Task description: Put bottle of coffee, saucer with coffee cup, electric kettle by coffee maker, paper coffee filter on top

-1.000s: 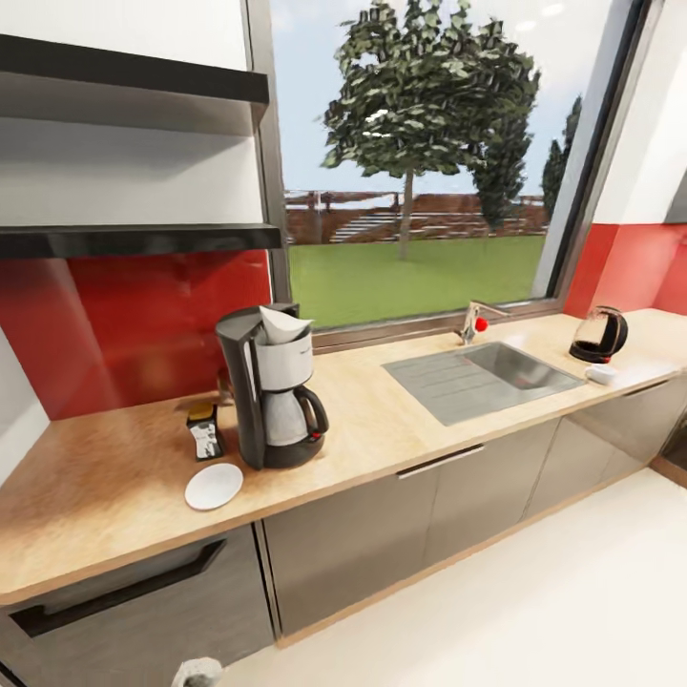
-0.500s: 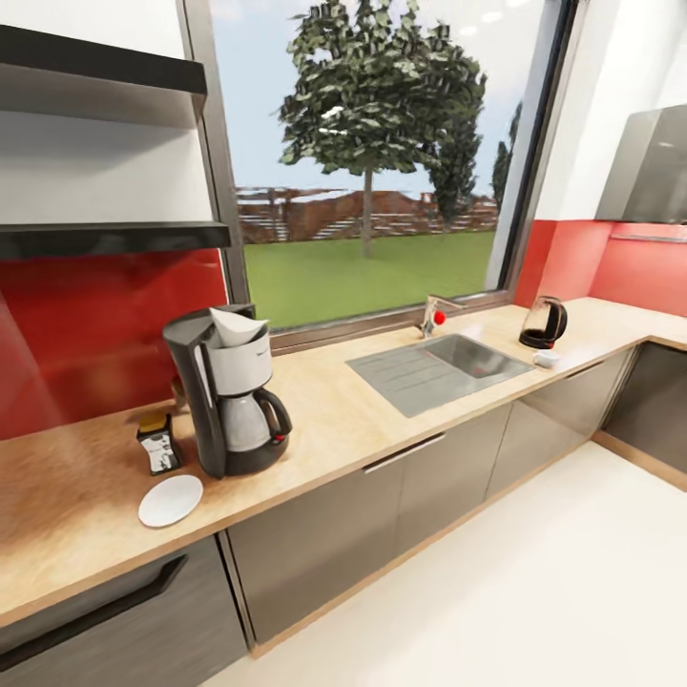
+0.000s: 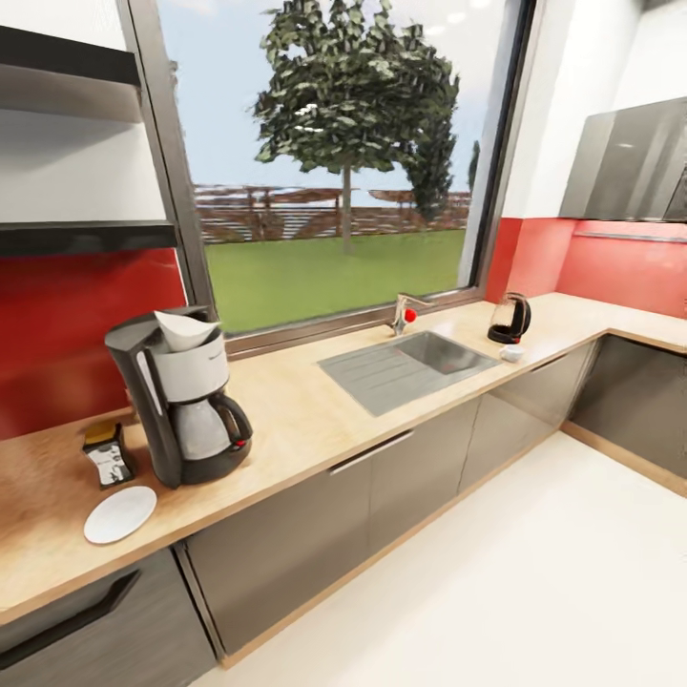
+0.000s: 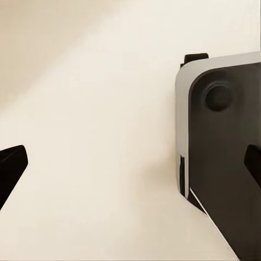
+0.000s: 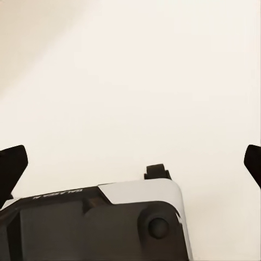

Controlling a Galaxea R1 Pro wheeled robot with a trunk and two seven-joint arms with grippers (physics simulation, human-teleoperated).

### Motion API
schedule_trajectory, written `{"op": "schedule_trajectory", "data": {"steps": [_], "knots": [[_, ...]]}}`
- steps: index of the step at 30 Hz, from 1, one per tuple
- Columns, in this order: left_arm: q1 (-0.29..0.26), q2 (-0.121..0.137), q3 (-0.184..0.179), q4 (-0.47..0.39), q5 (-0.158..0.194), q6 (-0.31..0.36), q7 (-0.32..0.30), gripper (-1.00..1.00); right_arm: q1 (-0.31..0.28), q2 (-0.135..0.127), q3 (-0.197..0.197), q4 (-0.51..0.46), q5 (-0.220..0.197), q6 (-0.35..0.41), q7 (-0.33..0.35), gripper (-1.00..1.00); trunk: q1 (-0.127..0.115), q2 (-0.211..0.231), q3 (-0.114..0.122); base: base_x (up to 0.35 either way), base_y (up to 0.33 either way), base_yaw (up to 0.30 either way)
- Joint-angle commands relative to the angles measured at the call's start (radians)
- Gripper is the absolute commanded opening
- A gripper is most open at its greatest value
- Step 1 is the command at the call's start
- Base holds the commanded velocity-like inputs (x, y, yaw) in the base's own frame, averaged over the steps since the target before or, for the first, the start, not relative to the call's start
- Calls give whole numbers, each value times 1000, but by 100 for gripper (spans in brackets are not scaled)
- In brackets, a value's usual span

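Coffee maker point(image 3: 179, 396) stands on the kitchen countertop point(image 3: 305, 410) with the paper coffee filter point(image 3: 183, 328) on top. Bottle of coffee point(image 3: 107, 452) and saucer point(image 3: 120, 514) sit just beside it. Electric kettle point(image 3: 509, 318) is far off past the sink point(image 3: 405, 365). Both claws, left gripper point(image 4: 130, 163) and right gripper point(image 5: 130, 163), are spread wide over the pale floor point(image 3: 534, 582).

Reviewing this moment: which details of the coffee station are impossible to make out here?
- Head view: the small white object beside the electric kettle is too small to identify as the coffee cup.
- Head view: the label on the bottle of coffee is too small to read.
- Head view: the kitchen shelf is cut off by the left edge.
- Wrist views: the dark tips of the fingers show at the edges, wide apart over pale floor.
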Motion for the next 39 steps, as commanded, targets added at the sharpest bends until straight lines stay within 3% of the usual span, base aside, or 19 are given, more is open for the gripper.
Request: {"op": "schedule_trajectory", "data": {"steps": [1,11,25,39], "knots": [[-2,0,8,3,-10,-6,4,100,-1,-1,7,0,-11,-3,3,100,1,-2,-2,154,-258,-1],[-1,-1,13,2,-7,-7,4,100,-1,-3,5,0,-16,-2,-1,100,1,-2,-2,193,-233,-71],[-2,-3,13,1,-8,-7,4,100,-1,-30,5,1,-17,-2,3,100,1,-2,-2,234,-202,-287],[-1,-22,13,-1,-8,-7,4,100,1,-32,5,1,-16,-2,2,100,1,-2,-2,175,-231,-300]]}}
